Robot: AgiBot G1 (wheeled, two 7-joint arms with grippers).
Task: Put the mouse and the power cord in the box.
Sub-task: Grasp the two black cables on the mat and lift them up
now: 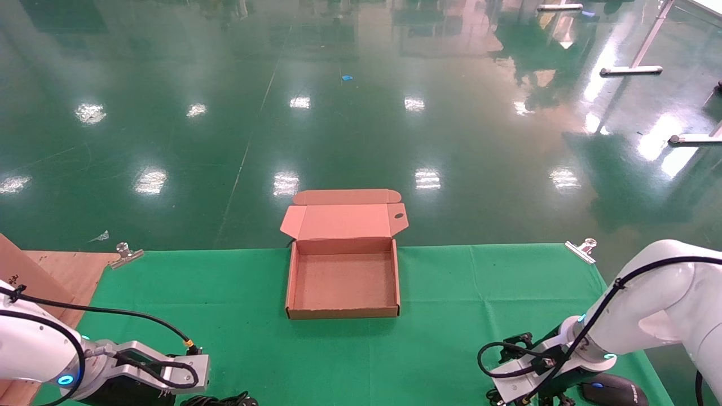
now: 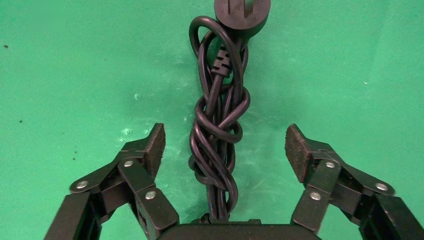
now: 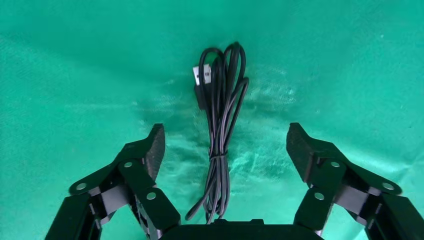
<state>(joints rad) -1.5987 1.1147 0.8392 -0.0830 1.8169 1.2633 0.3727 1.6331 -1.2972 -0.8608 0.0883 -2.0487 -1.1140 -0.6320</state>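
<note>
Box [image 1: 343, 279] open on green cloth [image 1: 451, 293], interior bare.

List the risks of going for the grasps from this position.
1. The left gripper is open astride the power cord, a loose knotted bundle; a pinch may catch only some loops, leaving the plug dangling.
2. The right gripper straddles a thin tied USB cable, not the mouse, so a lift could swing the cable's loose ends.
3. The box is shallow; trailing loops could hang over its wall.
</note>
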